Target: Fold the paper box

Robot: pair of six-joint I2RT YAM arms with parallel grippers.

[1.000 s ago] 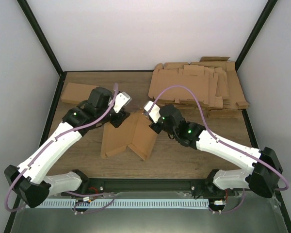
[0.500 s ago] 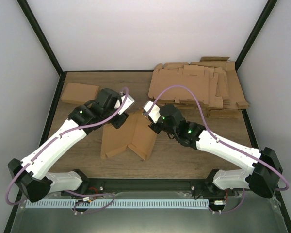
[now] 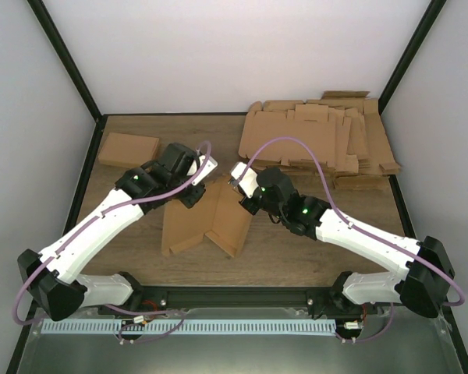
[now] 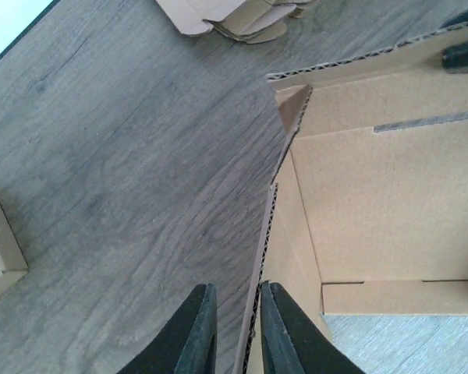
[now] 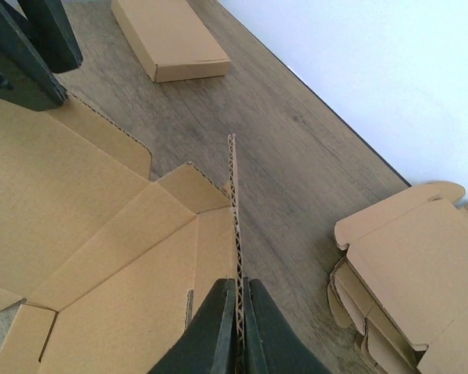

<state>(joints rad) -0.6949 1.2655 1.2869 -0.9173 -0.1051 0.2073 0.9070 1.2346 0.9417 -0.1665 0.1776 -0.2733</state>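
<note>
The paper box (image 3: 186, 222) sits mid-frame in the top view, held above the wooden surface (image 3: 296, 241) between the two arms. It is half-raised, two brown panels meeting in a V with flaps spread toward the lower edge. The left wrist view looks into its corner (image 4: 374, 202), with a floor panel, upright walls and a low flap along the bottom, all of it bare cardboard inside.

The left tool (image 3: 193, 191) is narrow. Its fingers (image 4: 285, 331) stand either side of a wall's corrugated edge, one against the cardboard and the other showing a sliver of surface beside it. The right tool (image 3: 246, 205) is pinched tight on the opposite wall. In its own view (image 5: 235, 331) the fingers are pressed flat to both faces of an upright edge.

A pile of flat die-cut sheets (image 3: 320, 140) fills the upper right of the top view, well apart from the box, and its rounded tabs show at the lower right of the right wrist view (image 5: 405, 265). A closed flat carton (image 3: 129, 149) lies at the upper left, clear of both arms.

Both arms cover the box's far edge in the top view, so the grips cannot be made out there. In the left wrist view the carton is cut off at the left border (image 4: 0, 257), and the right tool appears only as a dark piece at the upper right corner.
</note>
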